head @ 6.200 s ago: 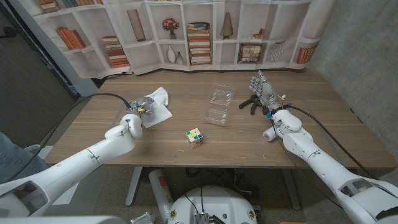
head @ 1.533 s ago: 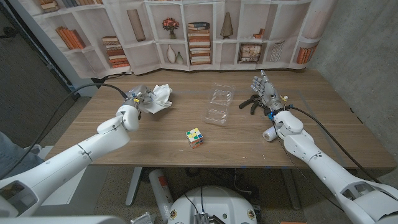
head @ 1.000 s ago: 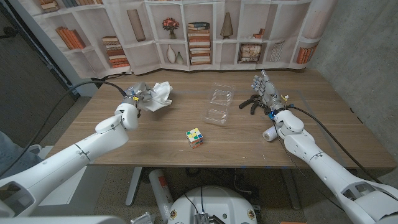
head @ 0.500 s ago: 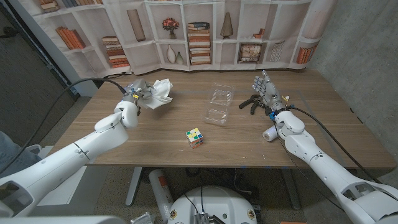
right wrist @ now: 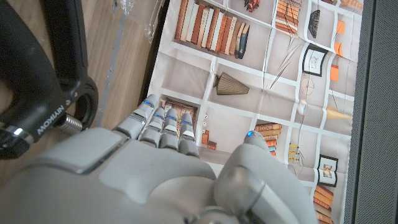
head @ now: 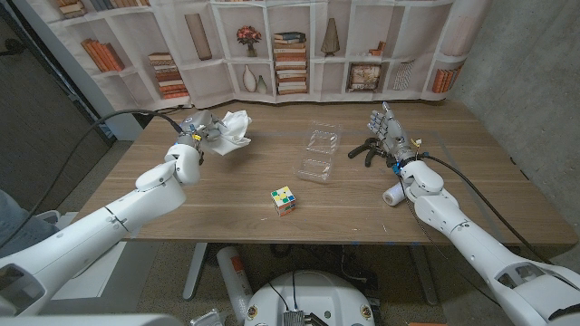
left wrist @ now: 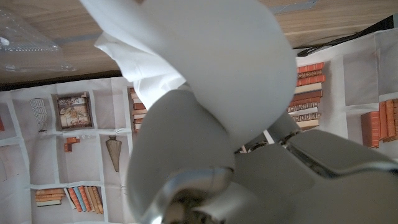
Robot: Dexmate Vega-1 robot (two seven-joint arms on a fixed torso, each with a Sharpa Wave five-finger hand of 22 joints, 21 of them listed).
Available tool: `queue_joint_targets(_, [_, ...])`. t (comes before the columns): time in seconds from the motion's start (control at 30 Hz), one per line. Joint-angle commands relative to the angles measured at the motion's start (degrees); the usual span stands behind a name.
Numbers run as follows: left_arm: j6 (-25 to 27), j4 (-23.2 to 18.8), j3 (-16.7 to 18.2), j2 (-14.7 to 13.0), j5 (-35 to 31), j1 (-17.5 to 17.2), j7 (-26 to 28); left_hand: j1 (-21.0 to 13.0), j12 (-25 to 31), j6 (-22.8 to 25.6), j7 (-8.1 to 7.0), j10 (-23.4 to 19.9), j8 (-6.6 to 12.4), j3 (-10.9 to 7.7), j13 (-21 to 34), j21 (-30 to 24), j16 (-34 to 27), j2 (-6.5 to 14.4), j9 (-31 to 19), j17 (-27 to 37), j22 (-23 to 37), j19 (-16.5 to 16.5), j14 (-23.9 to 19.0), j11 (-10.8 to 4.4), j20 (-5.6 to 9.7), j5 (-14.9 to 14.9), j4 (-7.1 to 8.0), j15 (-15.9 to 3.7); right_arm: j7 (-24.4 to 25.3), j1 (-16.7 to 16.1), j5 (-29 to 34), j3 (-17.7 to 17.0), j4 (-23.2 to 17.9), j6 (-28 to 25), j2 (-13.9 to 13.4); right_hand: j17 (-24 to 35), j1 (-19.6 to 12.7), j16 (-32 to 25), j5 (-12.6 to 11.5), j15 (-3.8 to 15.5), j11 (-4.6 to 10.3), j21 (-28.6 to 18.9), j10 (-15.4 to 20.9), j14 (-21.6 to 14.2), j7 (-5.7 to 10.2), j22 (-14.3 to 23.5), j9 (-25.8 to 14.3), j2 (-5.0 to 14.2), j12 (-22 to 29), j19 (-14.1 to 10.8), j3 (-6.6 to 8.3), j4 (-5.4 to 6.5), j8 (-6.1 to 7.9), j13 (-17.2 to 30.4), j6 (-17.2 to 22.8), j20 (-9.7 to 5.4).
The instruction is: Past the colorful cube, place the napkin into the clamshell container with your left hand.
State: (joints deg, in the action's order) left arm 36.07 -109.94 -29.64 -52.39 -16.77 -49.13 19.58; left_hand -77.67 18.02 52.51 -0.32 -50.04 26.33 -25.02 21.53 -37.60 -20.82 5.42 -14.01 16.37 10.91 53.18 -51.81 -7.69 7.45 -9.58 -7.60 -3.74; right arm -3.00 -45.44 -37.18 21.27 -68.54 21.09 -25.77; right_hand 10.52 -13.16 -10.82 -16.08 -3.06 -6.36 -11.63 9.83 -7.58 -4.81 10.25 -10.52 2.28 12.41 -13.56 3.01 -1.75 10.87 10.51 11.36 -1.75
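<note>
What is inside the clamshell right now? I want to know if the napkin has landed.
The clamshell lies open with nothing visible inside its clear plastic. The napkin is in the left hand, away from the container.

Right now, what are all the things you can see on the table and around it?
napkin: one, white, crumpled, held up over the table's far left part.
clamshell container: one, clear plastic, open, far middle of the table.
colorful cube: one, many colours, near middle of the table.
black tool: one, black handles, beside the right hand.
white roll: one, white, right side, by the right arm.
table: one, brown wood.
bookshelf backdrop: one, white, printed books and vases, behind the table.
left hand: one, grey, fingers gripping the napkin.
right hand: one, grey, fingers apart, holding nothing.
</note>
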Motion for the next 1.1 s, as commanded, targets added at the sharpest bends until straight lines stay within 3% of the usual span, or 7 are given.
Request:
queue_joint_targets(0.03, [-0.28,-1.22,0.78,-0.68,-0.75,-0.52,0.19,-0.04,-0.13,0.66,-0.06,-0.69,0.46,0.29,0.22,-0.47,-0.13,0.74,-0.03,7.62,0.17,-0.46,-3.86,-0.14,1.25,-0.55,-0.09,-8.19,-0.26,0.47,0.00,0.17,0.82,0.34,0.42,0.16,-0.05,-0.01,-0.01,-0.20,-0.07,0.08,0.40,-0.37,-0.27,0.21,-0.29,0.32,-0.01,-0.49,0.00,-0.08,0.40,0.35,0.32,0.00])
queue_joint_targets(1.1, [-6.83,0.00,1.48,-0.05,-2.74,-1.30,1.68,0.16,-0.74,1.30,-0.52,-1.26,0.75,0.53,1.18,-1.77,0.25,0.48,0.25,8.72,0.03,-1.56,-4.09,-0.77,1.26,-0.54,-0.26,-8.88,1.22,-1.98,-0.37,-0.74,-2.44,-0.09,-0.89,0.18,-0.09,-0.01,0.10,-0.23,0.06,0.13,0.41,-0.39,-0.17,0.21,-0.30,0.46,-0.03,-0.47,-0.10,-0.16,0.41,0.35,0.40,0.05])
